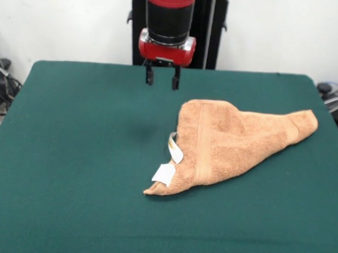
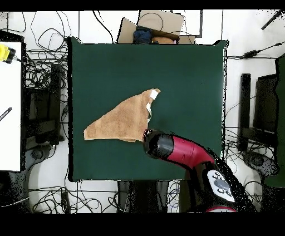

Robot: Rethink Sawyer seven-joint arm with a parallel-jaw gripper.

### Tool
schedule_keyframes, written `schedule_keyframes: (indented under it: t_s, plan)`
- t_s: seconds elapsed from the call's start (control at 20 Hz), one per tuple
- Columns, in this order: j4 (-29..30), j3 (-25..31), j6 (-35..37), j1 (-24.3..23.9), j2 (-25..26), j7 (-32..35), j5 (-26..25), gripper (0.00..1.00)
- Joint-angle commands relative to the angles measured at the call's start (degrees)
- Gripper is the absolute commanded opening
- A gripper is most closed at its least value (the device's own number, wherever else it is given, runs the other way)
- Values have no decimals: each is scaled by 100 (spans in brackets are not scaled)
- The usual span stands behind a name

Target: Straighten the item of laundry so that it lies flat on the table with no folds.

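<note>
The gripper (image 1: pixel 162 79) hangs above the table (image 1: pixel 71 155) with its two short fingers apart and nothing between them; it is released and holds nothing; a faint shadow lies on the green cloth below it. In the front view the towel (image 1: pixel 230 144) lies to the right of the gripper and nearer the camera, apart from it; in the overhead view the arm's black end (image 2: pixel 157 143) sits just beside the towel's edge, near the tagged side, so the towel lies up and to the left of it there.

The towel rests near the middle of the table, folded over on itself into a rough triangle; its long axis runs slantwise, from the pointed corner by the white tags (image 1: pixel 170 160) to the narrow tip at the far right; a woven band (image 1: pixel 203 145) crosses it near the tagged end. I judge that the coming move depends on reaching over and down to that tagged corner, which is the part nearest the front camera, and drawing the folded layer open.

The tags are too small to read; one may carry a faint yellowish mark, though I cannot be sure; no brand or writing shows elsewhere.
</note>
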Motion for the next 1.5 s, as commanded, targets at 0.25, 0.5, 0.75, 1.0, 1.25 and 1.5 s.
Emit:
schedule_keyframes:
  t_s: [0.25,0.5,0.75,1.0,1.25,1.5]
  plan:
    - [462,237,-843,-142,562,1077,-32,100]
    - [447,95,-814,-52,667,1022,-63,100]
    - [597,53,-709,3,690,1076,12,100]
    - [790,112,-613,-19,665,1200,176,100]
    - [817,210,-676,-110,733,1190,229,100]
    - [799,271,-681,-157,750,1154,261,100]
